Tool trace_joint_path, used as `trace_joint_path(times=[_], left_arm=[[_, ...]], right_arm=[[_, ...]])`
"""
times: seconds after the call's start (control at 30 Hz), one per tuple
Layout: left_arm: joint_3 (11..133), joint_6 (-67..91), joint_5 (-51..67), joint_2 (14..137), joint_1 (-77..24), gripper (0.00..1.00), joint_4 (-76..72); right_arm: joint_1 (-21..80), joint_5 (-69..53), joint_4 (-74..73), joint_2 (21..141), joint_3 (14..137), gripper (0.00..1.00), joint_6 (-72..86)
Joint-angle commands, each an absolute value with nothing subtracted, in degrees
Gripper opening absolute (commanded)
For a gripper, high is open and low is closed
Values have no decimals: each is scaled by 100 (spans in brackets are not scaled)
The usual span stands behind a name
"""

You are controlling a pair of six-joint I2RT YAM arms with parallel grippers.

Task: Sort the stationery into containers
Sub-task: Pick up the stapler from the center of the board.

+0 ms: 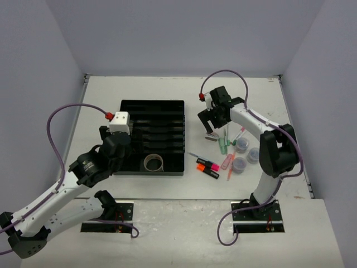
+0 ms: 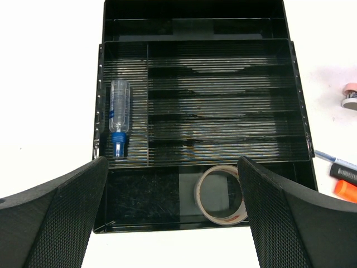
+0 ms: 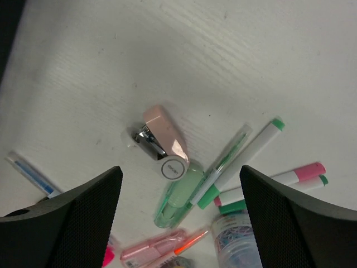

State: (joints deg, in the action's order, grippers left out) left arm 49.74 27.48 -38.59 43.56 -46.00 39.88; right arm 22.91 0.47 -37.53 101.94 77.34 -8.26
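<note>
The black organiser tray [image 1: 162, 106] lies left of centre. In the left wrist view its rim [image 2: 195, 228] is close below; a beige tape roll [image 2: 221, 194] lies in the front compartment and a blue-capped tube [image 2: 119, 116] in the left section. The tape also shows from above [image 1: 153, 162]. My left gripper [image 2: 173, 223] is open and empty above the tray's near left part [image 1: 114, 137]. My right gripper [image 1: 215, 120] is open and empty above a pink stapler [image 3: 162, 139], a green highlighter [image 3: 178, 195] and thin pens [image 3: 226, 159].
Orange and pink highlighters [image 1: 207, 166], a pink item [image 1: 227, 162], a blue pen [image 1: 196, 156] and clear round tubs [image 1: 242, 144] lie right of the tray. A tub of clips [image 3: 237, 243] sits near my right gripper's right finger. Side walls enclose the table.
</note>
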Motion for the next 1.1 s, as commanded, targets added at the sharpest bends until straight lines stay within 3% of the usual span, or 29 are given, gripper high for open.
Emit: trace_joint_path(times=[0.0,0.23,0.37,0.53,1.07], left_arm=[[4941,2577,-3781,4362,-4562,100,3744],[4939,2575,-3771,4351,-4569,100,3735],[4939,2575,-3771,4340,-4562,100,3735],[4933,2575,-3764,4296,-4570,100,3742],[4939,2593,-3806,4216,-4564,100,3771]], right_arm=[[2294,-187,-4326,10759,8165,87,-1273],[2294,-468,-4528,11218,8472,75,-1247],[2294,-475,-4521,11339,8511,55,-1205],[2300,-393,-4334,11234,8486,41,-1123],[2364,-466,-4442,11502,8528,43,-814]])
